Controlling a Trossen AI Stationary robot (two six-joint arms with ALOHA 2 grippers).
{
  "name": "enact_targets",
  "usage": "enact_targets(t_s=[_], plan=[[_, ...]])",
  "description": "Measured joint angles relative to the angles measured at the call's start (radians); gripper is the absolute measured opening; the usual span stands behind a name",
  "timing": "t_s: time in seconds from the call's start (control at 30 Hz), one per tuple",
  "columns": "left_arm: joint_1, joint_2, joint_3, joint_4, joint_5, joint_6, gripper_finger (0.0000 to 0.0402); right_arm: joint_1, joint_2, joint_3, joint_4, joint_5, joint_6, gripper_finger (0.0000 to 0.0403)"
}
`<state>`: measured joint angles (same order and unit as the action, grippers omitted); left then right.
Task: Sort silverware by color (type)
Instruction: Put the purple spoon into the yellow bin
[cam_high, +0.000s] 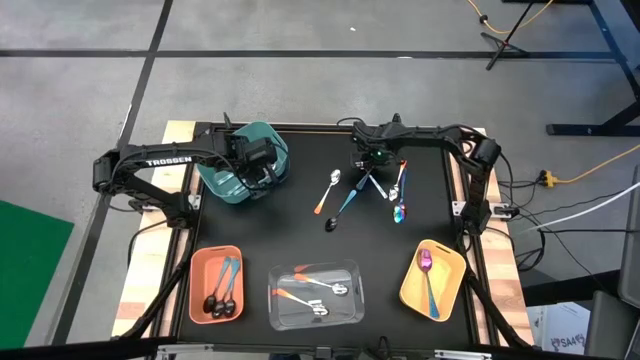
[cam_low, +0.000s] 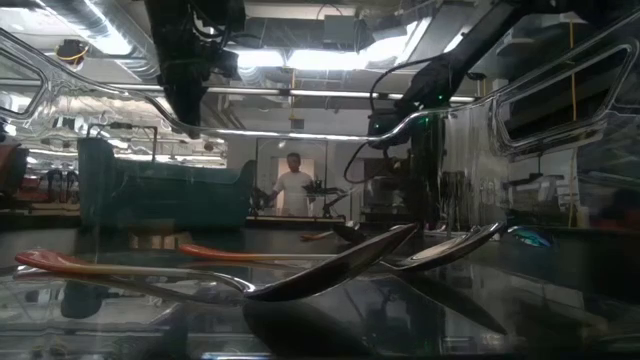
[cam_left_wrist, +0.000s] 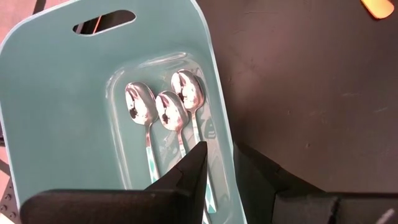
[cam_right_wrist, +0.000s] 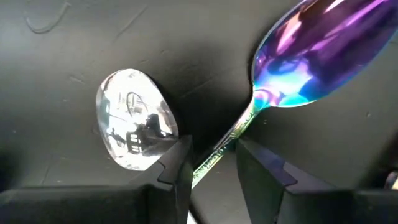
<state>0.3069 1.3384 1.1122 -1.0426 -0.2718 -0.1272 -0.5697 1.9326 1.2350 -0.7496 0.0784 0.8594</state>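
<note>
My right gripper (cam_high: 380, 172) (cam_right_wrist: 211, 146) is low over a loose cluster of spoons at the table's far middle, fingers open astride the thin handle of a purple-bowled spoon (cam_right_wrist: 311, 56) (cam_high: 400, 212). An all-silver spoon (cam_right_wrist: 134, 121) lies flat beside it. An orange-handled silver spoon (cam_high: 328, 190) and a black-bowled teal-handled spoon (cam_high: 343, 207) lie flat to the left. My left gripper (cam_high: 262, 172) (cam_left_wrist: 219, 155) is open over the right wall of the teal bin (cam_high: 228, 180) (cam_left_wrist: 62, 112), where three all-silver spoons (cam_left_wrist: 171, 109) lie. My right gripper comes down from above across the purple spoon's handle, just behind the bowl (cam_right_wrist: 239, 127). The handle runs between the two fingers and the spoon lies flat on the table. Whether a finger touches it, I cannot tell.
Along the near edge stand a salmon bin (cam_high: 198, 290) with black-bowled spoons, a clear bin (cam_high: 350, 310) with orange-handled silver spoons, and a yellow bin (cam_high: 450, 275) with a purple spoon. Bare black mat lies between the cluster and these bins. A person (cam_low: 293, 185) stands far behind the table.
</note>
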Motion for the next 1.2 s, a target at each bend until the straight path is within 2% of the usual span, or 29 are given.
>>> enact_targets(t_s=[0.43, 0.9, 1.2], plan=[[0.0, 0.0, 0.0, 0.008, 0.0, 0.0, 0.0073, 0.0, 0.0, -0.003, 0.003, 0.0, 0.0, 0.0114], [0.0, 0.0, 0.0, 0.008, 0.0, 0.0, 0.0073, 0.0, 0.001, -0.005, 0.023, 0.011, -0.002, 0.001], [0.0, 0.0, 0.0, 0.008, 0.0, 0.0, 0.0073, 0.0, 0.001, -0.006, 0.029, 0.012, -0.019, 0.0005]])
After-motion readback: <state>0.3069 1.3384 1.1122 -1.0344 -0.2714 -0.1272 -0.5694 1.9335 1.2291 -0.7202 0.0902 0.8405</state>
